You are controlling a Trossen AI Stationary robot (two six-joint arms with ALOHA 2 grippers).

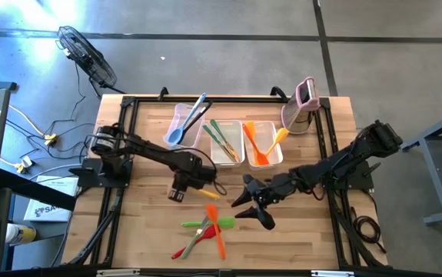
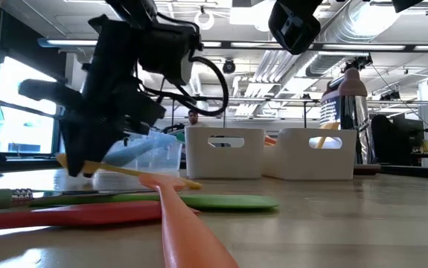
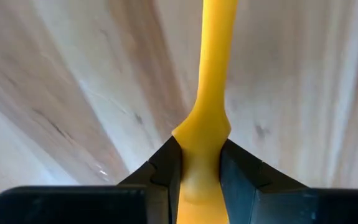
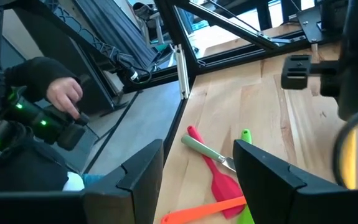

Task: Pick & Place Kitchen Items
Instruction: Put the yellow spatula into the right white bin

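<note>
The left pincer, just left of centre in the high view, is clenched on a yellow utensil; the left wrist view shows its two dark fingers pressed against the handle's sides over the wooden tabletop. The right pincer, right of centre, hangs released with its jaws spread, holding nothing. Below centre lies a crossed cluster: an orange spatula, a green spatula and a red spatula. Along the upper middle stand three clear tubs: the left tub holds a blue spoon, the middle tub green utensils, the right tub orange utensils. A pink-and-white gadget stands at upper right. At the lower left edge a box on the floor bears letters too small to read. In the right wrist view a person's hand shows at left.
</note>
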